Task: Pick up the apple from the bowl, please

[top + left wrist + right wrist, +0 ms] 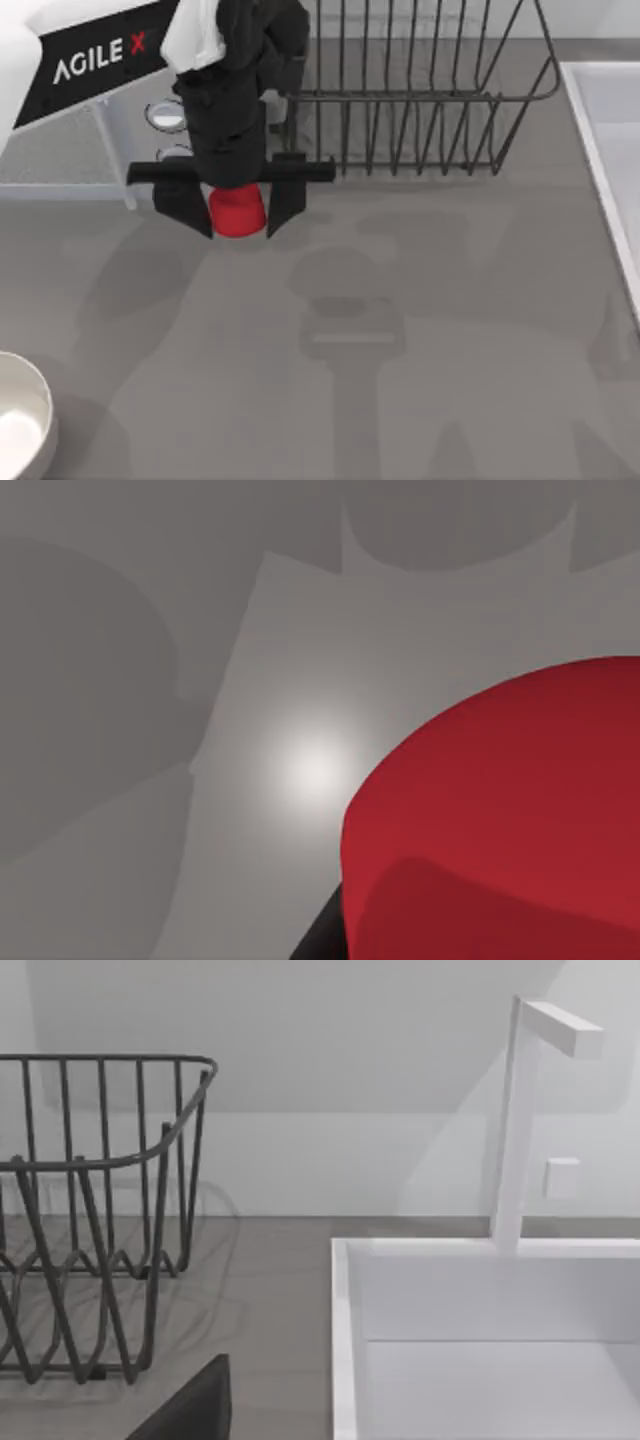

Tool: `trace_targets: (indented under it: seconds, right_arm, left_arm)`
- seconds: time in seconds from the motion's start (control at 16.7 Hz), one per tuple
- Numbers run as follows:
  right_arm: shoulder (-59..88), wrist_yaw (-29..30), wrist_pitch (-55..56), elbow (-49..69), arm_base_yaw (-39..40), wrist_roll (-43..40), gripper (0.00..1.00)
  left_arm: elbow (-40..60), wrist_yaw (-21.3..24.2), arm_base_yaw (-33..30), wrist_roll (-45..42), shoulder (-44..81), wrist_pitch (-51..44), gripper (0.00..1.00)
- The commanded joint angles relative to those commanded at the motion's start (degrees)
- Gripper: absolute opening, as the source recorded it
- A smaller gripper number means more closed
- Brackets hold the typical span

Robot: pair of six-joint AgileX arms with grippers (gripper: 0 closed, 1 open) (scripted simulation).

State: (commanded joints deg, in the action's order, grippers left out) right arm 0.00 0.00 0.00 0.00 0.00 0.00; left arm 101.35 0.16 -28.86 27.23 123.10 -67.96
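My left gripper (238,218) hangs well above the table at the back left, in front of the dish rack, and is shut on the red apple (237,211), which sits between its two black fingers. Close up in the left wrist view, the apple (500,820) bulges large and red over the grey tabletop. The off-white bowl (35,385) stands at the front left corner, partly cut off by the picture's edge, and its visible inside holds nothing. A dark part of my right gripper (190,1410) shows in the right wrist view, which faces the rack and the sink.
A black wire dish rack (420,100) stands at the back middle, just right of the left gripper. A white sink (610,150) with a white faucet (520,1120) runs along the right edge. A pale appliance with round knobs (165,115) sits at the back left.
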Motion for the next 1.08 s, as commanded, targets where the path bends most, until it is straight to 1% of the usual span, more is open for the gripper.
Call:
trace_targets:
  seconds: [0.18, 0.48, 1.08]
  right_arm:
    - [0.0, 0.0, 0.0, 0.0, 0.0, 0.0, 1.00]
    - [0.0, 0.0, 0.0, 0.0, 0.0, 0.0, 1.00]
    - [0.0, 0.0, 0.0, 0.0, 0.0, 0.0, 1.00]
  left_arm:
    - [-5.3, 0.0, 0.0, 0.0, 0.3, 5.4, 0.00]
    - [-5.9, 0.0, 0.0, 0.0, 0.4, 6.0, 0.00]
    - [-5.9, 0.0, 0.0, 0.0, 0.4, 6.0, 0.75]
